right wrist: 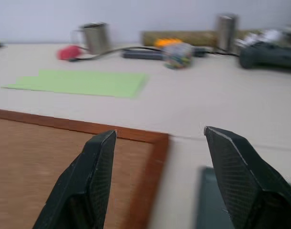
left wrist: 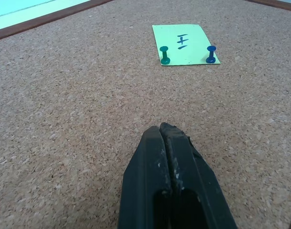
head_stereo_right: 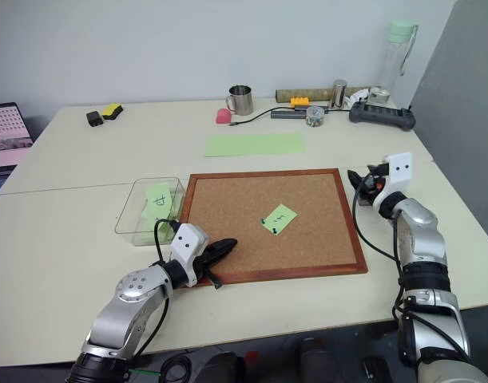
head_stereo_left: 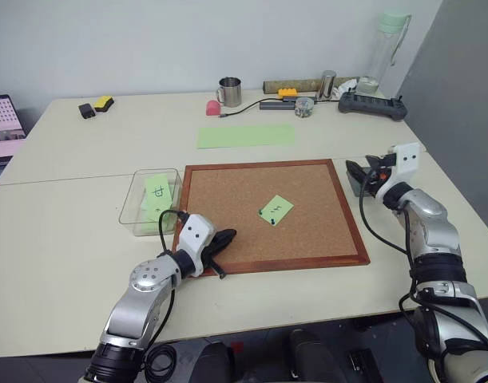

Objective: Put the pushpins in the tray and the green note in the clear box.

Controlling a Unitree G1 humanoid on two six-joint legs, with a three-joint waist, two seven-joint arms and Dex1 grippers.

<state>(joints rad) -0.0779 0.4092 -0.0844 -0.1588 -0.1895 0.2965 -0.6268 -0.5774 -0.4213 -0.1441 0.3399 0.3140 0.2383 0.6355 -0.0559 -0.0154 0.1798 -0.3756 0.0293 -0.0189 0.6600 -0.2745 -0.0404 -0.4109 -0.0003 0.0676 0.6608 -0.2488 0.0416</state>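
While the right tool (right wrist: 157, 176) hangs partly open and empty above the dark tray (right wrist: 216, 200) beside the corkboard (head_stereo_left: 228, 191), the green note (head_stereo_left: 276, 210) remains pinned mid-board by two pushpins (left wrist: 165, 55). Approach each pin squarely and pull straight out; the left tool (left wrist: 170, 138) rests fully closed, empty.

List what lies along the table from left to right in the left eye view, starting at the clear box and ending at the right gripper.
clear box → left gripper → green note pinned on the corkboard → right gripper, jaws open
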